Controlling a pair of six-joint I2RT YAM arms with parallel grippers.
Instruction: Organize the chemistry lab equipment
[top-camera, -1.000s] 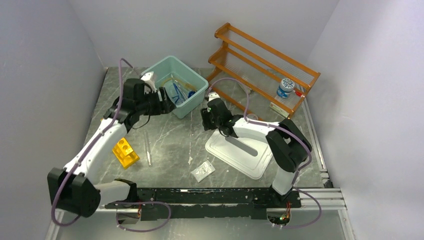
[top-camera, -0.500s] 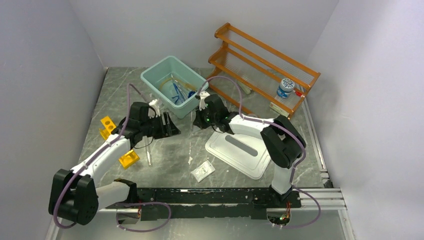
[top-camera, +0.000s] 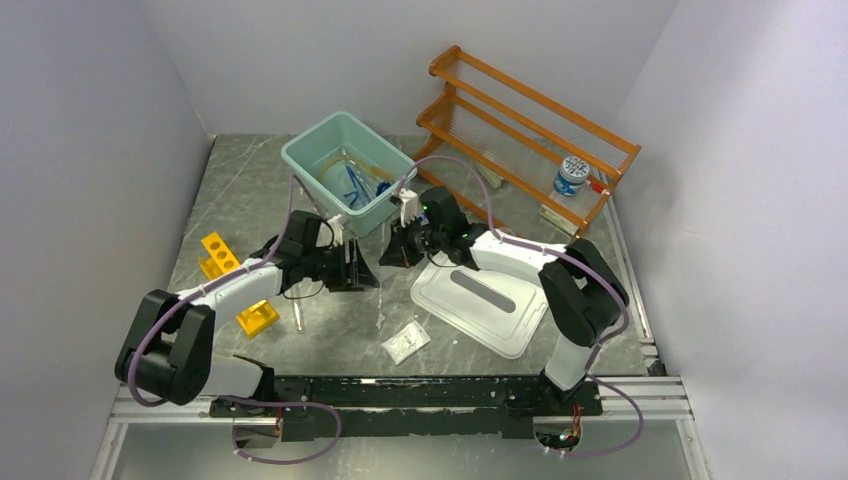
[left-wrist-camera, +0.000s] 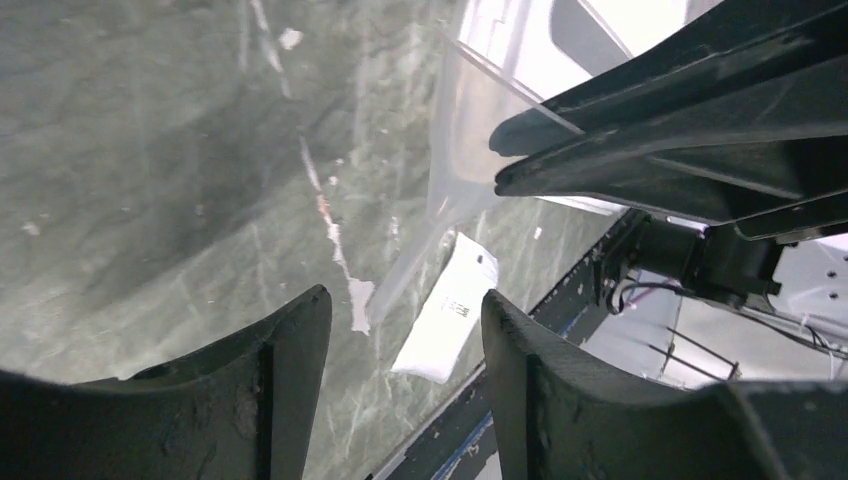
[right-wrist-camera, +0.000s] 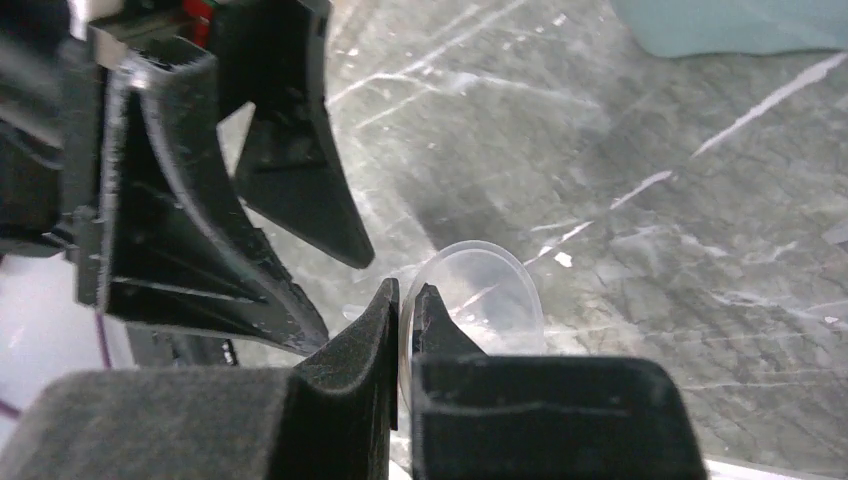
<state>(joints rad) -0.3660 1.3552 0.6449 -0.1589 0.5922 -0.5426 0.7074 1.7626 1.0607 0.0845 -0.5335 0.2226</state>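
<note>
Near the green tub (top-camera: 303, 161), pinching a clear funnel (right-wrist-camera: 492, 290) by its rim, right gripper (right-wrist-camera: 405, 308) jaws tight on it. Holding the left gripper (left-wrist-camera: 401, 302) just beside, jaws apart.

I see a boxed-in robot test cell staged as a chemistry bench: blank pale wall panels (top-camera: 90, 120), grey marbled tabletop (top-camera: 240, 190), two arms (top-camera: 510, 255) bolted to a black rail (top-camera: 400, 392), yellow test-tube rack (top-camera: 215, 253), orange wooden shelf (top-camera: 530, 95).
</note>
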